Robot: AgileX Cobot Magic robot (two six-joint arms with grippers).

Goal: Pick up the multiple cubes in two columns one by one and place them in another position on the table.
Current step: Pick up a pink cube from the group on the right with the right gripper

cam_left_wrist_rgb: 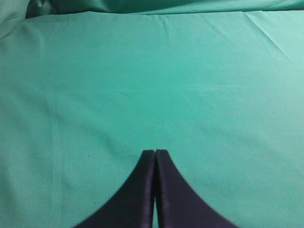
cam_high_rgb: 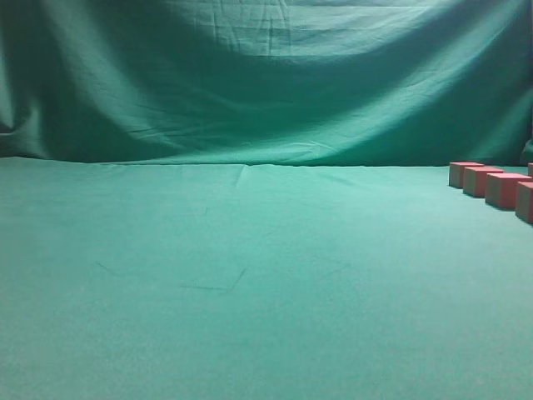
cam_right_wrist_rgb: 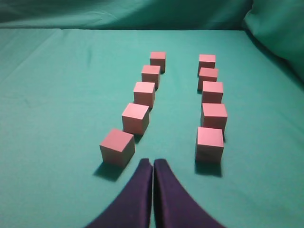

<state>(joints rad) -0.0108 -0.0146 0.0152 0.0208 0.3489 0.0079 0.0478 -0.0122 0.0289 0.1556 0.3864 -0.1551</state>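
We saw the cubes (cam_right_wrist_rgb: pixel 142 93) standing on the table (cam_right_wrist_rgb: pixel 57 95) in 2 columns of 5, running from near to far in the right wrist view. The left column slanted, its nearest cube farthest to the left; the right column ran almost straight. The cubes in each column stood close together but apart, and a clear lane of cloth lay between the 2 columns. The right gripper (cam_right_wrist_rgb: pixel 153 162) hung low at the near end of that lane, its jaws pressed together and pinching nothing, just short of the 2 nearest cubes. In the exterior view, only a few cubes showed at the far right edge, in front of the draped curtain (cam_high_rgb: pixel 266 75). The left gripper (cam_left_wrist_rgb: pixel 155 153) hovered over bare cloth, well apart from the cubes, its jaws pressed together on nothing.
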